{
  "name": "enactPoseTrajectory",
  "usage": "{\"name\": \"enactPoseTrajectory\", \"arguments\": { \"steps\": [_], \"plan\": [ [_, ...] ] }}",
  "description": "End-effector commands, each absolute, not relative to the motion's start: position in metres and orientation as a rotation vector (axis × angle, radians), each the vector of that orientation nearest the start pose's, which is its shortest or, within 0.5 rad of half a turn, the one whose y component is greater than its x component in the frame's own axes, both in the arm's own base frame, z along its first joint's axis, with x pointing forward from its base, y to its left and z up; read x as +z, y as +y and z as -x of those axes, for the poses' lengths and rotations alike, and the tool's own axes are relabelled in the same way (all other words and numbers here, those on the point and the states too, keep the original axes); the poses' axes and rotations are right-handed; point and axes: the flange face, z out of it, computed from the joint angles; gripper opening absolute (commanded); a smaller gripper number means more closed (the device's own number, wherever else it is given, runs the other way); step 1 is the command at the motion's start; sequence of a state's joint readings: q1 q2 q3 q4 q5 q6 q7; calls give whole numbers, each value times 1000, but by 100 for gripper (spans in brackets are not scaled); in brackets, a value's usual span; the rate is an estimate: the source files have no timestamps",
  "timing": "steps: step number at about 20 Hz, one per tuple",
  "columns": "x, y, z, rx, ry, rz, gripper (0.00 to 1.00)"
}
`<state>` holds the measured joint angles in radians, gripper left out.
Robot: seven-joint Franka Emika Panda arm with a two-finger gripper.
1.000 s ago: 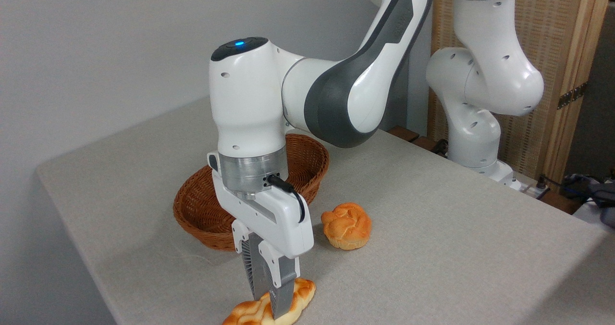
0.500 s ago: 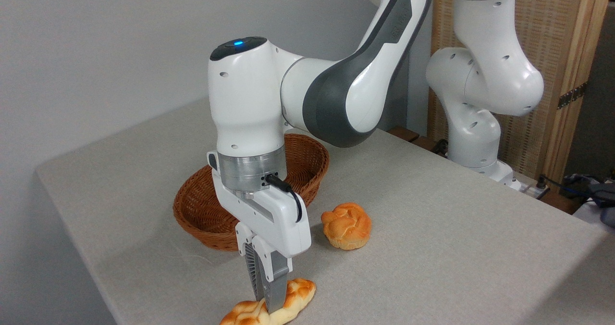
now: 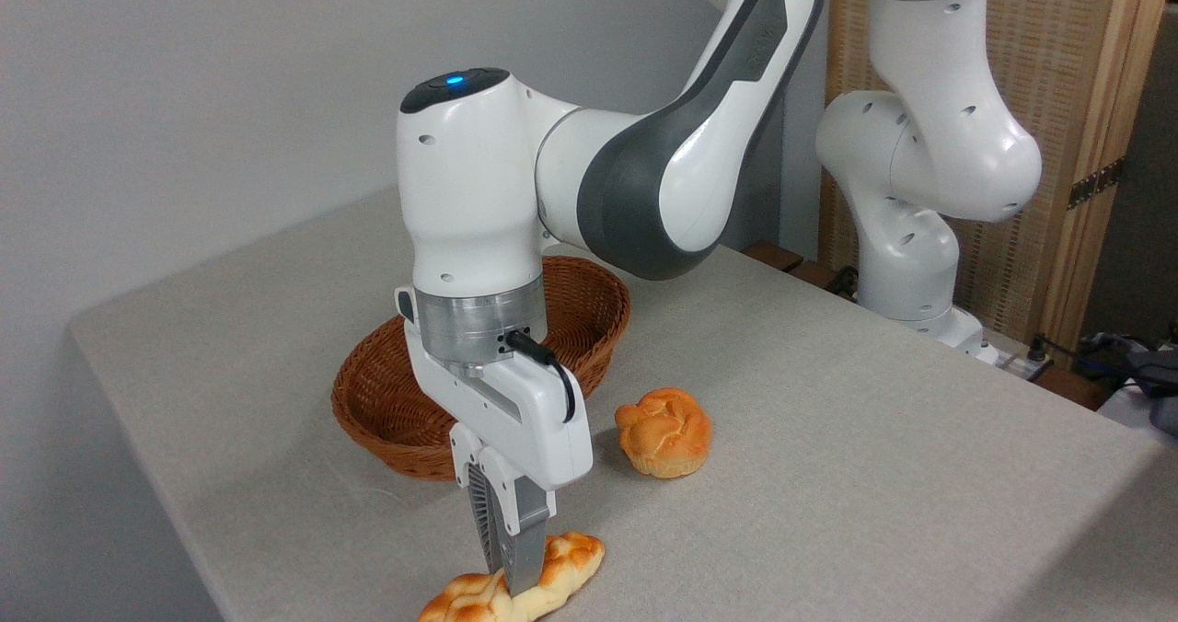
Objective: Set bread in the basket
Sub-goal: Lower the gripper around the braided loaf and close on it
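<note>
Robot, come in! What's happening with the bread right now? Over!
Gripper shut on the braided bread, loaf at the table's front edge. Wicker basket empty, just behind. Round bun off to the right, not blocking. Over.

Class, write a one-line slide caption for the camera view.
Pincer shut on the braided bread, wicker basket waiting behind.

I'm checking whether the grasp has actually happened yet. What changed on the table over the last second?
The gripper narrowed its fingers from a wider spread until they pinch the middle of the bread, and the whole hand shifted slightly sideways. The loaf's left end shifted a little leftward, but it is not clearly lifted off the table. The basket and the round bun stayed put.
</note>
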<state>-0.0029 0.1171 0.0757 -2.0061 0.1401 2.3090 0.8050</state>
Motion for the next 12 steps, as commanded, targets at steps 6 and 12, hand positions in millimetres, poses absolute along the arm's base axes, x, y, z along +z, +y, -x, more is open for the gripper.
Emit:
{"name": "enactPoseTrajectory", "arguments": {
  "steps": [6,12],
  "plan": [
    [423,43,-587,-205,1185,2714,0],
    [428,44,-585,-207,1177,2723,0]
  ]
}}
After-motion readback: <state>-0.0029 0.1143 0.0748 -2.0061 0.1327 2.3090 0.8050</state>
